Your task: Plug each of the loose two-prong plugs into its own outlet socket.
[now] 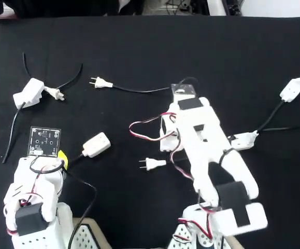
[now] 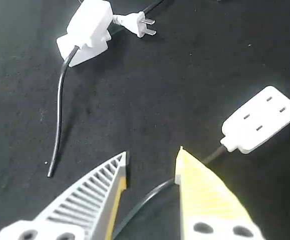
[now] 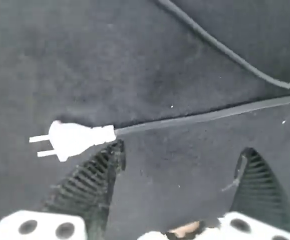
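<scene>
high view: black table [image 1: 150, 46], two arms. task stock: three loose plugs, prongs bare: far plug [image 1: 101, 82], left plug [image 1: 56, 94], near plug [image 1: 152, 164] beside the right arm. outlets: far-left outlet [image 1: 29, 92], three-way outlet [image 1: 96, 144], right-edge outlet [image 1: 293, 88]. progress, as judged: no plug seated in any socket and none picked up, so every insertion is left to do.

left wrist view: left gripper [image 2: 152, 152], jaws spread, gripping nothing; a black cord [image 2: 145, 200] crosses the gap. the three-way outlet [image 2: 261, 119] lies ahead on the yellow finger's side, near but apart. the far-left outlet [image 2: 86, 31] is well ahead, the left plug [image 2: 137, 22] touching it at its tail, prongs pointing away.

right wrist view: right gripper [image 3: 182, 147], jaws spread wide, empty. close plug [image 3: 72, 140], which of the three i cannot tell, lies flat just outside one fingertip. its cord [image 3: 195, 119] runs across just ahead of the gap.
</scene>
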You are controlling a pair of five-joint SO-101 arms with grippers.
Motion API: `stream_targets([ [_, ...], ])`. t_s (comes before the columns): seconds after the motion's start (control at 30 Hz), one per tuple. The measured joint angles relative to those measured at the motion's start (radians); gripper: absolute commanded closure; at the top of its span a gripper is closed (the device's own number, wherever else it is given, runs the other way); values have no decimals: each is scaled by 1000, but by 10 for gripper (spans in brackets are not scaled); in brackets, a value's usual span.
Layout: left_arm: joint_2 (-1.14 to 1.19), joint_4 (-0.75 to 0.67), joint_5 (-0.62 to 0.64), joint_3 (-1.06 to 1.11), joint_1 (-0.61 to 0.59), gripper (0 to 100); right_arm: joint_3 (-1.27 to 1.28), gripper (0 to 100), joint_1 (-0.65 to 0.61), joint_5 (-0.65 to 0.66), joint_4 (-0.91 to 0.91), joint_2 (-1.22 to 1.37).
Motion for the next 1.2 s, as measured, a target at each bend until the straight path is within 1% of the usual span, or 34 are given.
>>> stream_targets([
  [0.1,0,0,0,9,0,833,2,657,15,-52,-12,74],
  [0.13,0,0,0,9,0,833,2,675,12,-72,-20,104],
  [0.2,0,0,0,9,0,833,2,759,14,-115,-41,173],
  [0.3,0,0,0,9,0,833,-6,949,12,-147,-78,229],
  [0.33,0,0,-2,9,0,833,-17,988,12,-149,-86,241],
  [0.4,0,0,-2,9,0,833,-21,975,15,-143,-92,247],
  [0.57,0,0,-2,9,0,833,-18,985,25,-114,-91,239],
  [0.77,0,0,-2,9,0,833,-2,984,28,-107,-78,178],
  [1.0,0,3,-2,9,0,834,-2,984,26,-104,-239,140],
  [1.2,0,3,-34,9,0,834,-2,983,-38,-100,-259,170],
])
